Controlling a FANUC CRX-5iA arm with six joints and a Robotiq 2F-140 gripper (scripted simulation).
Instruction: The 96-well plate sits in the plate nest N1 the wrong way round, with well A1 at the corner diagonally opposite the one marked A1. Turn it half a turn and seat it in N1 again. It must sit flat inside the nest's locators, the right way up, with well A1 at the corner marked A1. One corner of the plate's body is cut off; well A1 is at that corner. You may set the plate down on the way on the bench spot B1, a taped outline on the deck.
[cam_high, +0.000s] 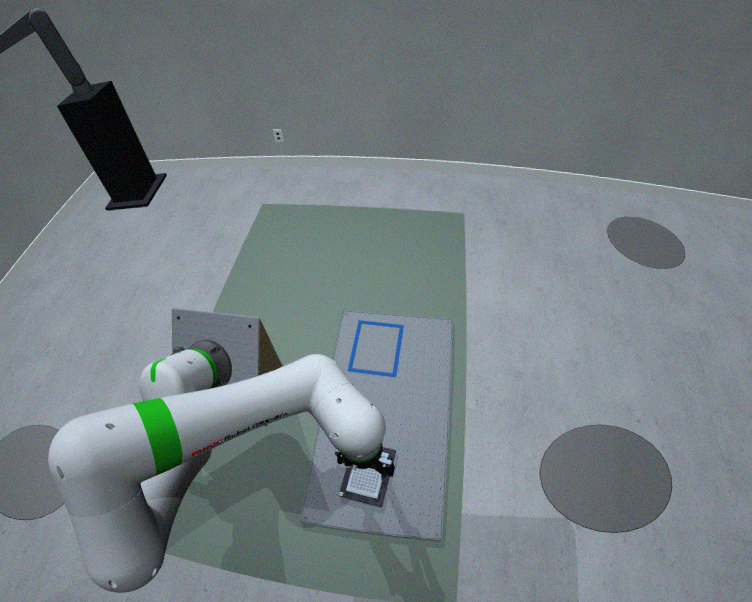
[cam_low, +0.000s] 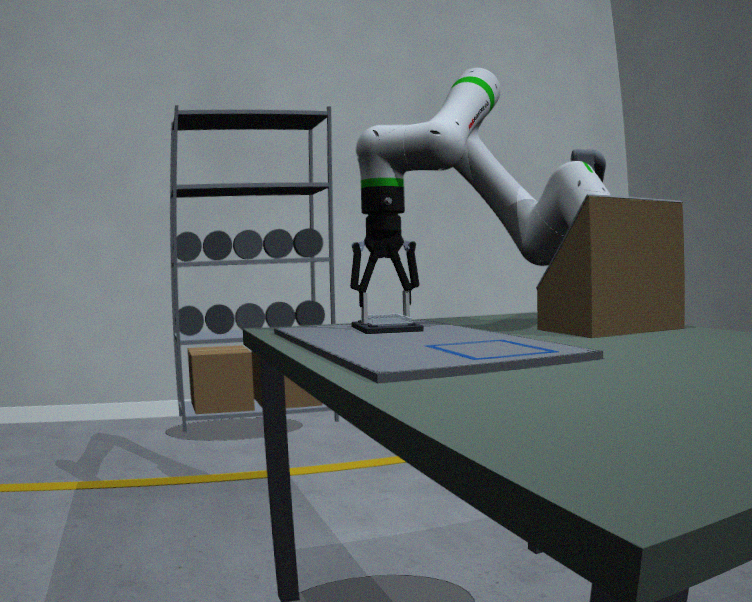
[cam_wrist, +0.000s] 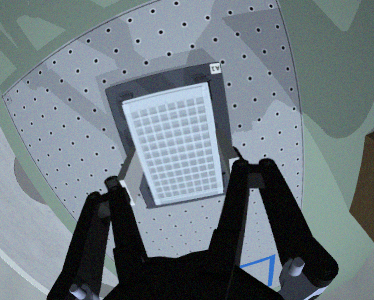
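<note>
A white 96-well plate (cam_wrist: 176, 144) is being held level and upright just over the dark plate nest N1 (cam_wrist: 115, 95), its long sides pinched between the claw's fingertips. The nest's small A1 label (cam_wrist: 216, 68) is being shown at one corner. The blue taped outline B1 (cam_high: 375, 348) is lying well apart on the same perforated deck (cam_high: 426, 439).

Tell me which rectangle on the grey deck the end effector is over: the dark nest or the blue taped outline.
The dark nest, holding the white 96-well plate gripped by the end effector; the blue taped outline lies apart, with nothing on it.
</note>
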